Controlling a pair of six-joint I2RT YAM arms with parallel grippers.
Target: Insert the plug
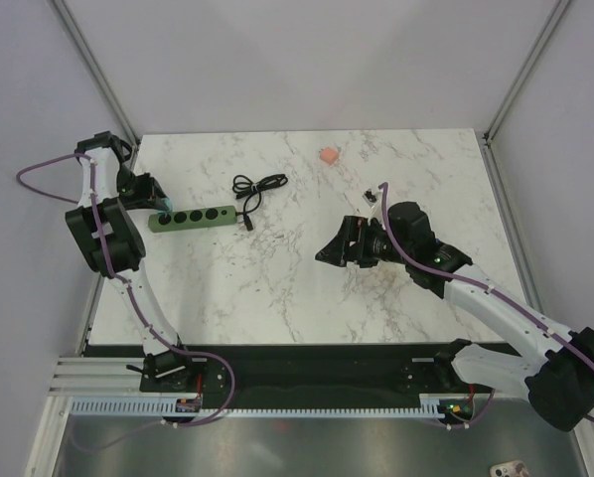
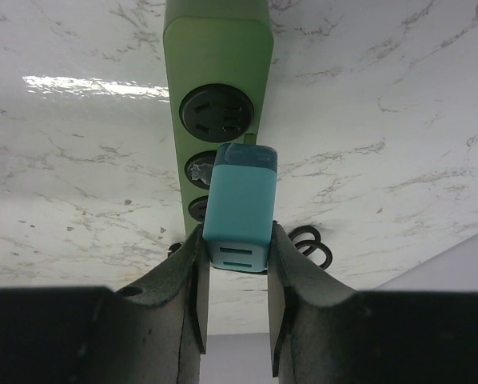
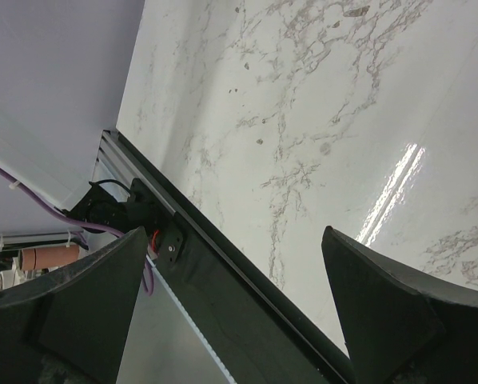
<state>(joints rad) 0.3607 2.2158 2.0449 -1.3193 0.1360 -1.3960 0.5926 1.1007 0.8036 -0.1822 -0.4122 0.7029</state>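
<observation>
One teal plug [image 2: 239, 210] is pinched by its flat sides in the left gripper [image 2: 236, 242], jaws partly closed on it, and the face with two slots points back toward the wrist camera. Presumably the prong side points away, toward the sockets, which is the way it has to go in. It hangs over the green power strip [image 2: 215, 56], covering part of two sockets while the one at the strip's end shows in full. I cannot tell whether the prongs have touched a socket yet, or exactly which one they are aimed at. From above, the plug sits at the strip's left end. The side grip seems chosen to leave the prong face clear and let the arm push straight in. The strip lies flat on the marble table [image 1: 277, 288] with nothing holding it, so a skewed push could slide it. Its black cable [image 1: 258, 186] is coiled just beyond the other end. The right gripper [image 1: 335, 248] is well apart at mid-table, jaws spread wide and holding nothing, apparently parked out of the way.
</observation>
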